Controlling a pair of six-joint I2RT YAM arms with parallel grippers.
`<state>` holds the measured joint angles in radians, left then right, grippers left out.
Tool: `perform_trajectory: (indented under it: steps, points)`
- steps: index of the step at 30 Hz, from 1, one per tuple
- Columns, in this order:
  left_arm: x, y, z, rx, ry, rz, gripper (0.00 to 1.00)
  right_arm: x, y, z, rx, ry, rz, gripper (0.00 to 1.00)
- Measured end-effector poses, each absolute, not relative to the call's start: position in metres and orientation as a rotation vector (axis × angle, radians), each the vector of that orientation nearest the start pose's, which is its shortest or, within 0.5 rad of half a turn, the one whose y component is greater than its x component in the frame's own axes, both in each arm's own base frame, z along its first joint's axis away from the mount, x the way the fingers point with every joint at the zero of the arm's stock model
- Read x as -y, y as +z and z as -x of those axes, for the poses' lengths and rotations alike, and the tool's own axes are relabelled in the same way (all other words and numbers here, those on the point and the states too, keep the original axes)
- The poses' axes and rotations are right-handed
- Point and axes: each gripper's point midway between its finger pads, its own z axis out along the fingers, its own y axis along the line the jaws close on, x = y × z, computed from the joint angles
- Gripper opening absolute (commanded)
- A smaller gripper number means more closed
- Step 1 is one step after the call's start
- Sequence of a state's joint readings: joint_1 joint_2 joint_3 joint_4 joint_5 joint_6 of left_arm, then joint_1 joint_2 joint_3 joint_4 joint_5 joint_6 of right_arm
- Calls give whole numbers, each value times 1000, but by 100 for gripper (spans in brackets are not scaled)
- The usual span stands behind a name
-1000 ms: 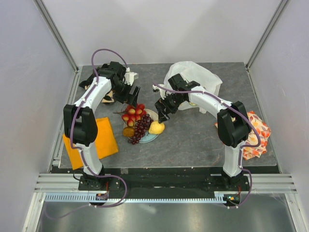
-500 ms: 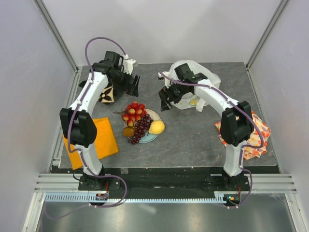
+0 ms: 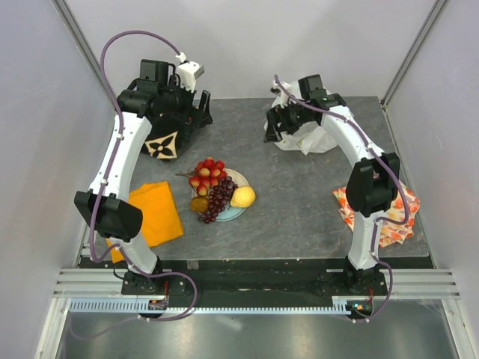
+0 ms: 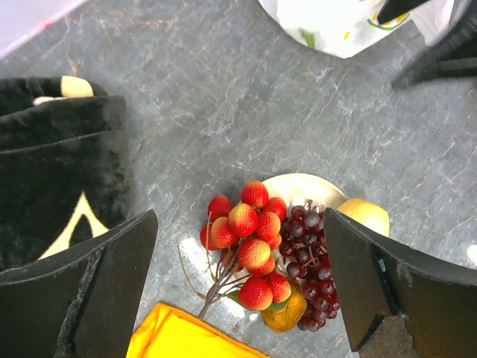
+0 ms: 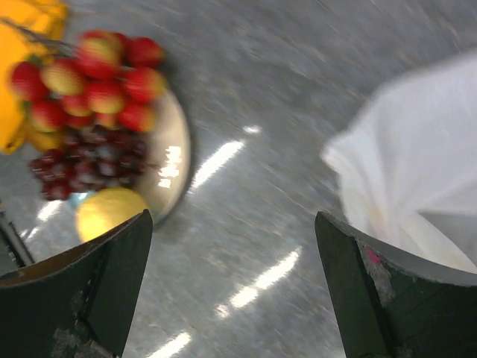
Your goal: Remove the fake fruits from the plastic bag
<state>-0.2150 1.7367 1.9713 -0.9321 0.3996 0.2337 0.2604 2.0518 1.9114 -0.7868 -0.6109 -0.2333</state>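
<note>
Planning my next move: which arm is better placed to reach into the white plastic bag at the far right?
Right. The right arm ends beside the crinkled white translucent plastic bag, jaws open. The left arm is raised far to the left, above the black bag with a beige flower mark.

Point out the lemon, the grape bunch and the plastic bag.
lemon [image 3: 242, 197], top view, middle of its yellow body.
grape bunch [image 3: 219, 197], top view, centre of the dark purple cluster.
plastic bag [image 3: 313, 142], top view, its crinkled white near side.
</note>
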Motion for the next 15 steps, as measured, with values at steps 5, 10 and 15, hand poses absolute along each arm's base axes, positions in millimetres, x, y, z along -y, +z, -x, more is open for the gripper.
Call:
perform_trajectory:
  steps: [5, 10, 15]
  points:
    - [155, 313, -425, -2107, -455, -660, 99, -287, 241, -401, -2067, 839, 983, 98]
    - [158, 329, -428, -2068, -474, -619, 99, -304, 268, -355, -2029, 808, 960, 98]
    - [159, 357, -426, -1984, -470, -602, 99, -274, 268, -389, -2021, 598, 784, 98]
